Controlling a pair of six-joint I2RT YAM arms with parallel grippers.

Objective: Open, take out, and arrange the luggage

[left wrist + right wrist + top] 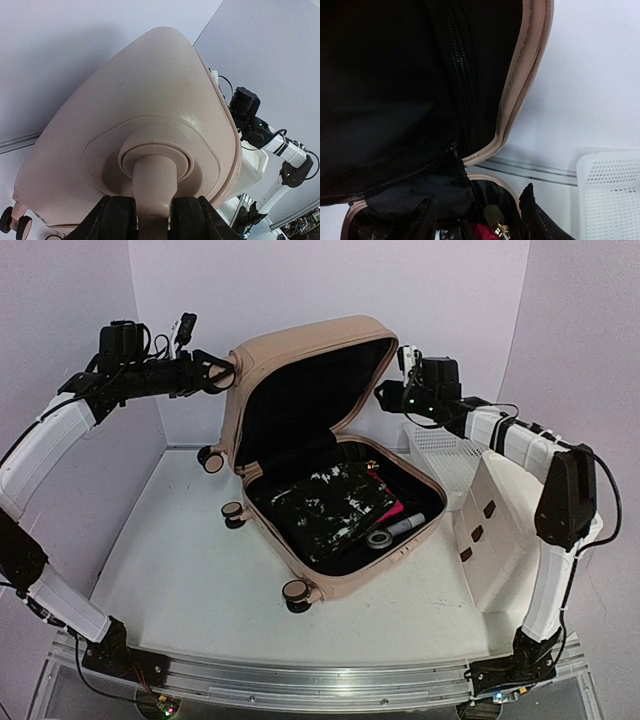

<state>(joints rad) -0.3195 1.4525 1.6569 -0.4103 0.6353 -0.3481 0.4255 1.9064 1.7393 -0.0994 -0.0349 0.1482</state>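
The luggage (360, 575) lies open, lid (300, 350) raised at the back. L gripper (152, 220) pinches the lid's pink stem (152, 190) (both fingers touching it). R gripper (477, 217) is spread, near the lid's right edge.

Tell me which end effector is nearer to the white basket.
Right. The right end effector hangs near the basket, by the luggage lid; the left end effector grips the lid's opposite side.

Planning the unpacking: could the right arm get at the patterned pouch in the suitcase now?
Probably yes. The suitcase is open, its lid held up by the left gripper; the pouch lies uncovered on top, and the right gripper hangs open off to the side, by the lid's right edge.
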